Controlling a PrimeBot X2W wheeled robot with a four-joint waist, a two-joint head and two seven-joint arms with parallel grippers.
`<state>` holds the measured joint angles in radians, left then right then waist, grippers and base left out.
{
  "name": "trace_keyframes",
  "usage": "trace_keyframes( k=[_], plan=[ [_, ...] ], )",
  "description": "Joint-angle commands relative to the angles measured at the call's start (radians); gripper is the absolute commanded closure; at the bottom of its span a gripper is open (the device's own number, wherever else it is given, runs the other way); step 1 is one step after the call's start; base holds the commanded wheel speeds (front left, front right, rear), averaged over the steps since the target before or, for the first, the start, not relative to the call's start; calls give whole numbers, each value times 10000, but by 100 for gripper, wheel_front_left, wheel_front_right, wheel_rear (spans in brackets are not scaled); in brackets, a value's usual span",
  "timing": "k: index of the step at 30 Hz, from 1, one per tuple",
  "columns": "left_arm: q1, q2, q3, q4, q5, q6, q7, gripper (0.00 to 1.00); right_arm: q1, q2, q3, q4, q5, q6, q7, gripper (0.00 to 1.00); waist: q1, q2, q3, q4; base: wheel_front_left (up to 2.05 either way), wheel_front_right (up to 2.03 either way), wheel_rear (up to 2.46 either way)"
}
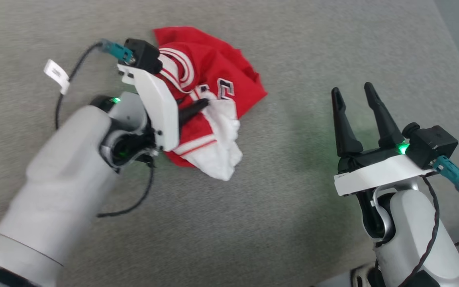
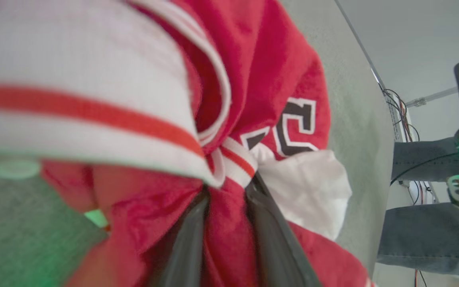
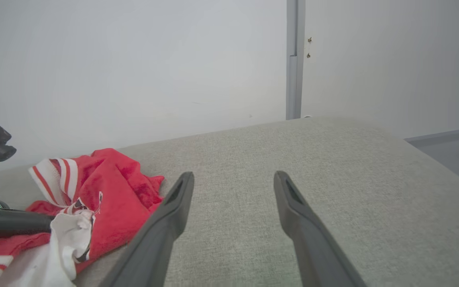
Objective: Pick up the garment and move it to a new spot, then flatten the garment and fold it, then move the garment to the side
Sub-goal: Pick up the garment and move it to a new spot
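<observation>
Left wrist view: your left gripper [image 2: 229,191] has its two fingers narrowed onto a gathered fold of the shirt [image 2: 269,59], with red cloth pinched between them. Probable reason for gripping a bunch: one pinch can carry the whole shirt to its new spot.

Head view: the shirt lies crumpled at the upper middle of the grey table [image 1: 253,231], under and beside that gripper. Your right gripper [image 1: 352,88] sits well apart to the right, fingers spread wide and holding nothing, probably kept free for flattening.

Hard to read:
- The letter emblem [image 1: 223,89] is creased and partly hidden.
- The wrist housing covers the pinch point in the head view.
- You cannot tell whether the cloth is off the table.
- A person's legs in jeans [image 2: 424,235] show past the table edge, cut off.
</observation>
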<state>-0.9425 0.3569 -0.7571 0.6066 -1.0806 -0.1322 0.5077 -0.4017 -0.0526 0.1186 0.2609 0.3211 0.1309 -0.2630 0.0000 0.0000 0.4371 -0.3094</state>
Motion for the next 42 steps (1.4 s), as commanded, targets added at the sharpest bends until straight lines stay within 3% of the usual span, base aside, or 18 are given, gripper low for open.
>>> trace_keyframes(
  k=[1,5,6,7,8,9,19,30,34,36,42],
  plan=[
    [225,88,-359,294,18,38,321,100,27,19,11,-63,66,-3,-24,0,0,0,253,-331,0,0,0],
    [250,367,-1139,414,41,58,640,100,52,19,-20,-66,110,-3,-24,0,0,0,231,-373,0,0,0],
    [212,399,-1246,365,-18,58,562,76,77,21,-48,-65,64,-3,-24,0,0,0,184,-328,0,0,0],
    [156,427,-1339,246,-69,58,453,60,93,21,-71,-66,-6,-3,-24,0,0,0,139,-269,0,0,0],
    [92,450,-1452,45,-104,47,296,11,104,18,-111,-64,-88,-3,-24,0,0,0,74,-178,0,0,0],
    [44,501,-1530,-98,-130,33,149,0,126,19,-131,-56,-197,-3,-24,0,0,0,-14,-69,0,0,0],
    [129,870,-1553,-1152,-563,31,-2825,0,264,7,-471,281,-1557,-5,-24,0,0,0,-1173,1254,0,0,0],
    [2702,969,-1449,274,-951,31,-6812,0,947,6,-1504,605,-2944,-5,-24,0,0,0,-2584,2690,0,0,0],
    [3515,1022,-1161,684,-1017,31,-7589,0,1343,-100,-1889,547,-3141,-5,-24,0,0,0,-2826,3095,0,0,0],
    [3916,1027,-812,781,-836,31,-7723,0,1556,-166,-2051,513,-3190,-5,-24,0,0,0,-2928,3261,0,0,0],
    [5788,807,2648,-344,1502,279,-7723,0,2093,-303,-2394,384,-3181,-5,-24,0,0,0,-3192,3494,0,0,0]
  ],
)
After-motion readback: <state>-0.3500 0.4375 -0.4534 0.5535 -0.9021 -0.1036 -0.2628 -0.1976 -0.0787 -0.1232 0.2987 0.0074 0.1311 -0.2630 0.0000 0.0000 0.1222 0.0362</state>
